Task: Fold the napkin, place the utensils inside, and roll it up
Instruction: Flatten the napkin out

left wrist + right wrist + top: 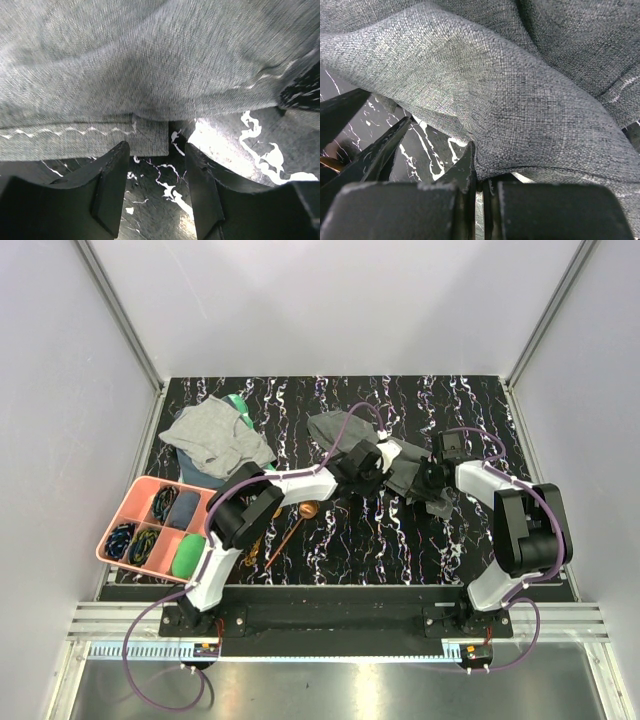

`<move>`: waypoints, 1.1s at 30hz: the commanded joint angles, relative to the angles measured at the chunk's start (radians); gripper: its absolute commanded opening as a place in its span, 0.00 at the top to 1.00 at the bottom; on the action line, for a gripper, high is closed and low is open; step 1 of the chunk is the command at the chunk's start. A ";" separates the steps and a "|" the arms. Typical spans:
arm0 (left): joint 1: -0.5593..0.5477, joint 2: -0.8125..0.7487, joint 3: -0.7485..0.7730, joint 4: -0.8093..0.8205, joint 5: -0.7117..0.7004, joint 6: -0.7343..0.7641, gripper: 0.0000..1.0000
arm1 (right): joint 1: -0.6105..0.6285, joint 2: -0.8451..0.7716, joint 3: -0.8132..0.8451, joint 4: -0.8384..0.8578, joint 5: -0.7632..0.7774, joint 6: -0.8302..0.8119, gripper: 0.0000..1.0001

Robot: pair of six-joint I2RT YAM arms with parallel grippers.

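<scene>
The dark charcoal napkin point(328, 430) lies bunched at the table's middle, partly under both grippers. My left gripper point(372, 480) is open, its jaws standing at a hemmed corner of the napkin point(150, 135), with the corner reaching between their tips. My right gripper point(428, 485) is shut on a fold of the napkin point(520, 90), with cloth pinched at the fingertips point(470, 165). The copper spoon point(300, 518) and the gold spoon point(256, 540) lie on the table near the left arm, with the gold one partly hidden by it.
A lighter grey cloth point(215, 435) over a green item lies at the back left. A pink compartment tray point(130, 502) with small items sits at the left edge, with a green object point(185, 555) at its near end. The table has a black marbled surface.
</scene>
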 commanded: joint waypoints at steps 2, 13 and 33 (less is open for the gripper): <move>0.003 0.027 0.031 0.010 0.005 -0.034 0.54 | -0.008 -0.043 0.000 0.014 -0.020 -0.014 0.99; 0.032 0.045 0.051 -0.018 0.052 -0.065 0.97 | -0.010 -0.058 0.003 0.014 -0.024 -0.017 0.98; 0.192 -0.736 -0.500 0.000 -0.098 -0.220 1.00 | -0.197 -0.111 0.244 -0.119 0.152 -0.129 0.65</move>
